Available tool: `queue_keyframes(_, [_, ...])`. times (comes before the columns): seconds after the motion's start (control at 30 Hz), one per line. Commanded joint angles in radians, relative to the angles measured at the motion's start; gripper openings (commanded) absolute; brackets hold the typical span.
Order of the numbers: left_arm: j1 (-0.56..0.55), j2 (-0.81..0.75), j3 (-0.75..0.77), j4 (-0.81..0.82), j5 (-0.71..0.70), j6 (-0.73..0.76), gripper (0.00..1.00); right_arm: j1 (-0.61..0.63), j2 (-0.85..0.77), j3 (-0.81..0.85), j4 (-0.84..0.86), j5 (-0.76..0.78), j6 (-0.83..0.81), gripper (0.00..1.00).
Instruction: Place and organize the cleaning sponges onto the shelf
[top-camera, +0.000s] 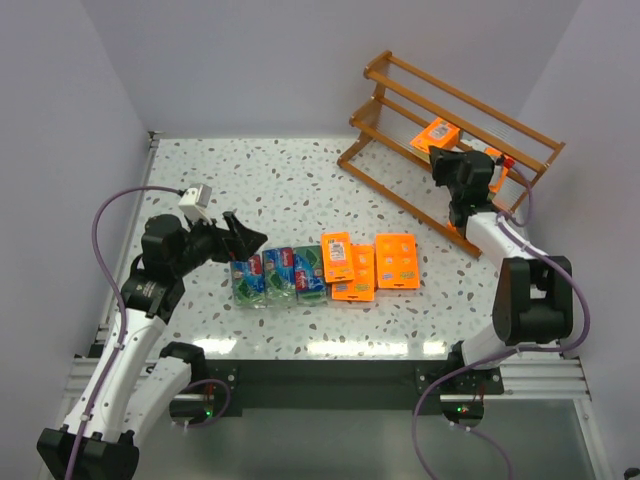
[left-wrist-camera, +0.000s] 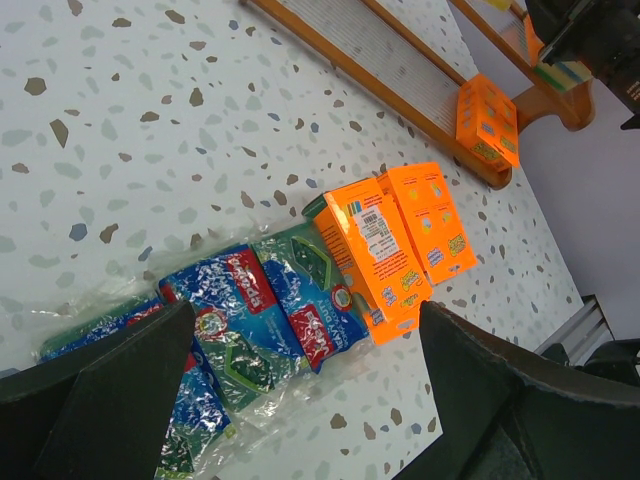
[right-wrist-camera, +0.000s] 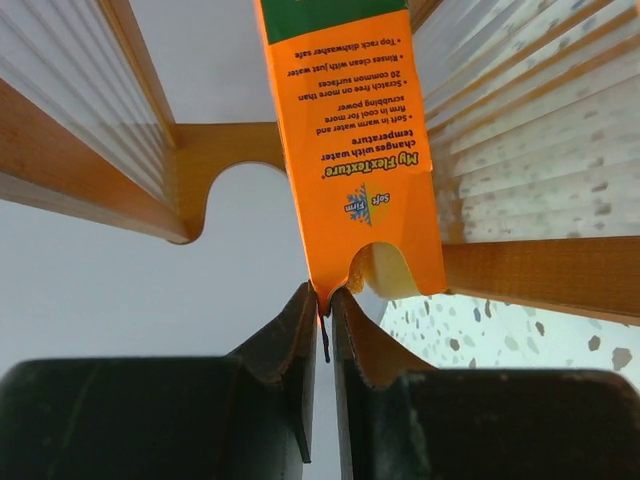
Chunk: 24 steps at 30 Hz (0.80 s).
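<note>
Arm bases (top-camera: 196, 398) are nearest you, bolted along the near edge of the worktop (top-camera: 250, 190), which is glossy white with grey and brown speckle. Your left end effector (top-camera: 248, 243) hangs over the left end of the pack row with its fingers spread wide and nothing in them. Under it are three green-and-blue packs (top-camera: 280, 275), side by side and touching. Just right of them lie the loose orange packs (top-camera: 350, 272), some overlapping, one set a little apart.

Further back on the right, the shelf (top-camera: 390, 192) stands angled to the worktop edge. The left wrist view shows a resting orange pack (left-wrist-camera: 487, 120) at its lowest front rail. Your right end effector (right-wrist-camera: 322, 300) is up in the shelf, fingers pinched almost together on the bottom edge of the held orange pack (right-wrist-camera: 350, 130). I can't tell which tier. Pale lilac-grey walls (top-camera: 300, 60) close in on the left, back and right.
</note>
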Motion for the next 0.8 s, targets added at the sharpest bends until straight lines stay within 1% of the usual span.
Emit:
queue_keyframes(0.0, [-0.002, 0.000, 0.047, 0.015, -0.003, 0.020, 1.00, -0.013, 0.000, -0.008, 0.038, 0.057, 0.024, 0.15])
queue_keyframes(0.03, [-0.002, 0.000, 0.048, 0.017, -0.005, 0.020, 1.00, -0.013, -0.006, -0.008, 0.020, 0.062, 0.023, 0.19])
queue_keyframes(0.07, [-0.003, 0.000, 0.047, 0.018, -0.006, 0.019, 1.00, -0.013, -0.009, -0.008, 0.011, 0.070, 0.017, 0.26])
queue_keyframes(0.1, [-0.002, 0.003, 0.047, 0.017, -0.006, 0.019, 1.00, -0.013, -0.012, -0.008, -0.002, 0.073, 0.015, 0.37])
queue_keyframes(0.13, [-0.002, 0.003, 0.045, 0.020, -0.006, 0.017, 1.00, -0.013, -0.016, -0.009, -0.012, 0.073, 0.013, 0.39])
queue_keyframes(0.27, [-0.002, 0.009, 0.042, 0.032, 0.000, 0.008, 1.00, -0.015, -0.030, -0.018, -0.029, 0.070, 0.009, 0.52])
queue_keyframes(0.4, [-0.002, 0.008, 0.039, 0.038, 0.002, 0.000, 1.00, -0.017, -0.069, -0.044, -0.038, 0.053, 0.007, 0.57])
queue_keyframes(0.6, [-0.003, -0.006, 0.019, 0.049, 0.003, -0.017, 1.00, -0.020, -0.159, -0.092, -0.045, 0.057, 0.004, 0.60])
queue_keyframes(0.7, [-0.004, -0.006, 0.011, 0.063, 0.009, -0.027, 1.00, -0.026, -0.181, -0.106, -0.028, 0.007, 0.006, 0.61])
queue_keyframes(0.77, [-0.003, -0.004, 0.011, 0.071, 0.011, -0.034, 1.00, -0.027, -0.193, -0.106, -0.026, -0.056, -0.011, 0.61])
